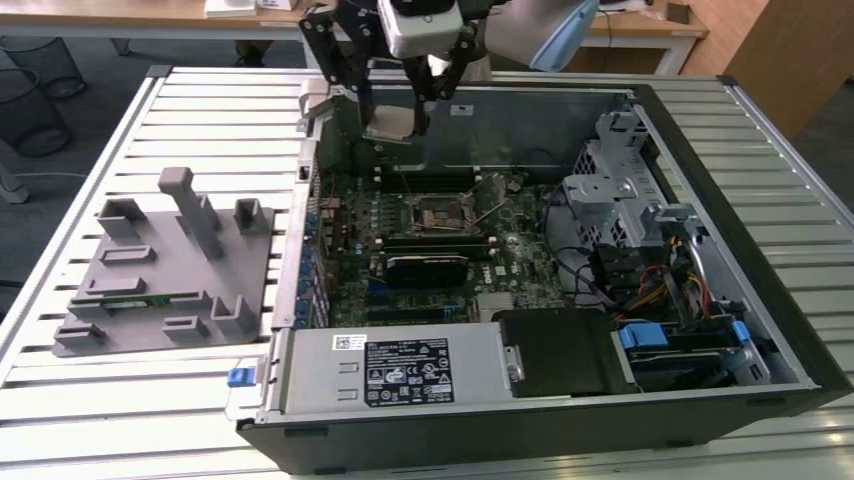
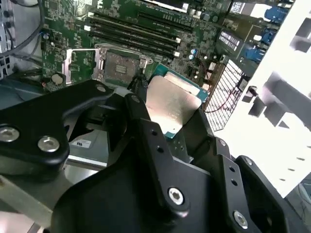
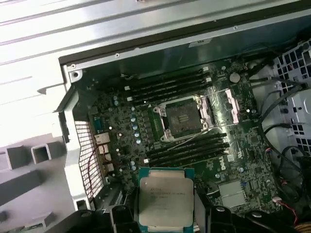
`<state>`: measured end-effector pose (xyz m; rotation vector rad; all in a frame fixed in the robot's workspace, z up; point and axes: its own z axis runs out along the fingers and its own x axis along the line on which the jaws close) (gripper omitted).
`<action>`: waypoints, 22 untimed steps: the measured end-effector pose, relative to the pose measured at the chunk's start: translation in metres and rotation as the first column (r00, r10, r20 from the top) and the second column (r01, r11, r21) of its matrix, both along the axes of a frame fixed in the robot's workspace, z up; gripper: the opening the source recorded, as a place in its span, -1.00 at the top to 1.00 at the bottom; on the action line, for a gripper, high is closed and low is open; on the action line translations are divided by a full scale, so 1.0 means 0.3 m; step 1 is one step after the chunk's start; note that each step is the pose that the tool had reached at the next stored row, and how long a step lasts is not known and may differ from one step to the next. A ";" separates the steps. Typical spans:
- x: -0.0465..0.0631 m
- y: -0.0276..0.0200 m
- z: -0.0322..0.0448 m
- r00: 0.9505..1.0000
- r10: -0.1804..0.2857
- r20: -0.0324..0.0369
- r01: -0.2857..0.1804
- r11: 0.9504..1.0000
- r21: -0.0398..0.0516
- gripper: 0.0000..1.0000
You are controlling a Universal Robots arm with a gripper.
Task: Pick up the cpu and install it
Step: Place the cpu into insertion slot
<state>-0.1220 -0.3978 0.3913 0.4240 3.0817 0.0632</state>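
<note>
The arm's gripper (image 1: 395,118) is a matte black linkage of flat, angular bars, pinned with round silver screws (image 2: 176,195) in the second wrist view. In the exterior view it joins a white wrist housing (image 1: 420,25) and what appears to be a pale blue-grey arm segment (image 1: 558,30).

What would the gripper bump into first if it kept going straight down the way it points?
Probably the green motherboard, close beside the empty socket rather than squarely in it. The gripper, shut on the cpu, hangs above the board with nothing between them, though depth is hard to judge.
</note>
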 end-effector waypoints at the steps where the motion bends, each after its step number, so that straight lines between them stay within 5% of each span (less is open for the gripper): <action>1: 0.000 0.003 -0.001 1.000 -0.003 0.000 0.003 1.000 0.000 -0.08; 7: 0.009 0.046 -0.025 1.000 -0.004 -0.002 0.004 1.000 0.000 -0.08; 12: 0.012 0.048 -0.055 0.998 -0.068 -0.003 0.068 0.998 0.000 -0.08; 17: 0.012 0.048 -0.086 0.990 -0.142 -0.003 0.142 0.990 0.000 -0.08; 22: 0.035 0.055 -0.116 0.986 -0.164 -0.007 0.164 0.986 0.000 -0.08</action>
